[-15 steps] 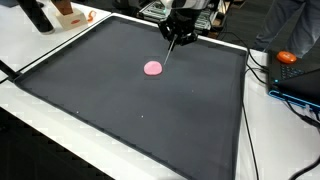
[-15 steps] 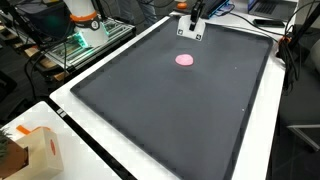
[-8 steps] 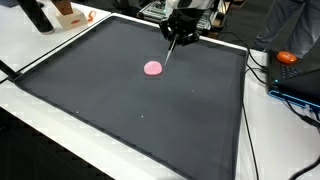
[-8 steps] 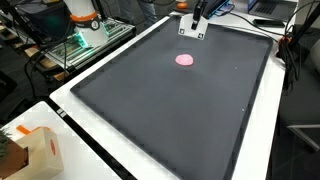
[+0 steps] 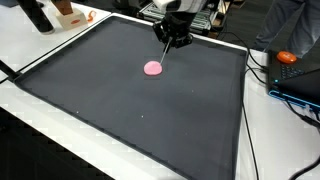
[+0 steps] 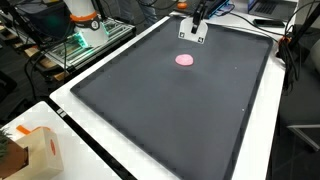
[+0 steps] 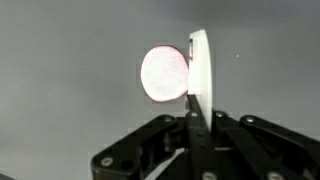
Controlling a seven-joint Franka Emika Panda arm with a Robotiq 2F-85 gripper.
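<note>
While our claw (image 7: 197,122) pinched the thin white plate (image 7: 200,65) near the pink blob (image 7: 160,74) on the mat (image 5: 120,110), we thought it needed a slow move closer.

Black Robotiq gripper (image 7: 196,120), seen close.
Matte black, angular finger links (image 7: 140,148) fill the lower frame; in both exterior views it is a small dark block, top centre.
</note>
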